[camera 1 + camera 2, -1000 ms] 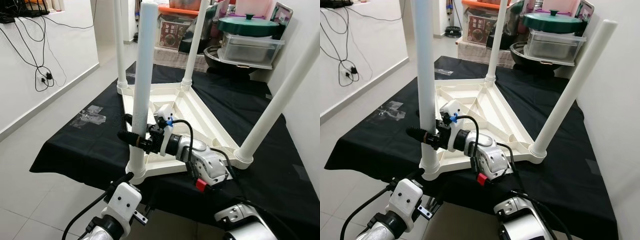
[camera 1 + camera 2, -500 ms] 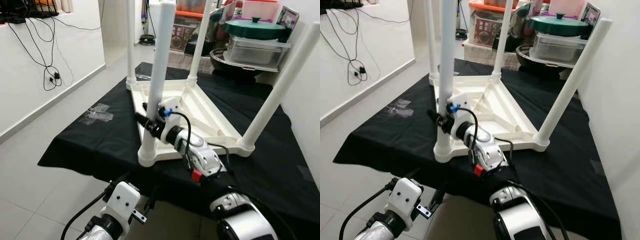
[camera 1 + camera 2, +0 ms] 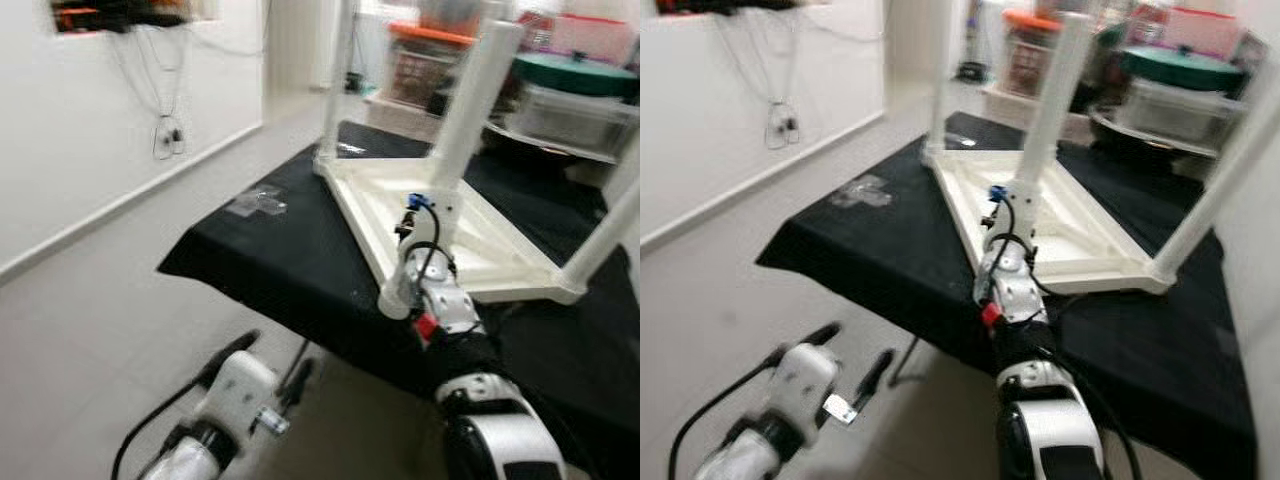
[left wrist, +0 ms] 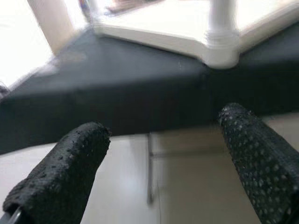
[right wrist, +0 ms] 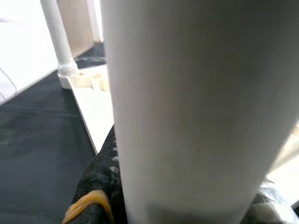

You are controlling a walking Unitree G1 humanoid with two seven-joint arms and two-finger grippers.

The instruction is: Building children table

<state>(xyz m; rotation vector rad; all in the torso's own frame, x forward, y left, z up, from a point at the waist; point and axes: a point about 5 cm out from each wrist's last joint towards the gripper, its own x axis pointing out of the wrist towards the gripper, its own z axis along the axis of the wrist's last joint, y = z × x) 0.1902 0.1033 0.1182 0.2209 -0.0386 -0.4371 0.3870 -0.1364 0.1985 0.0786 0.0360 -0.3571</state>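
My right gripper (image 3: 408, 232) pinches the near table leg (image 3: 456, 140) of the upturned white table (image 3: 470, 262) just ahead, my left gripper (image 4: 159, 154) hangs spread below; a sideways tug could unseat it.

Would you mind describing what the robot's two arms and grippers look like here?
The right arm is silver and black, with a red tab and a black cable ending in a blue connector near the wrist. The left arm ends in a white block trailing a black cable. The left gripper has two long black fingers with a dotted, rubbery texture. A right gripper finger is black with a yellow band.
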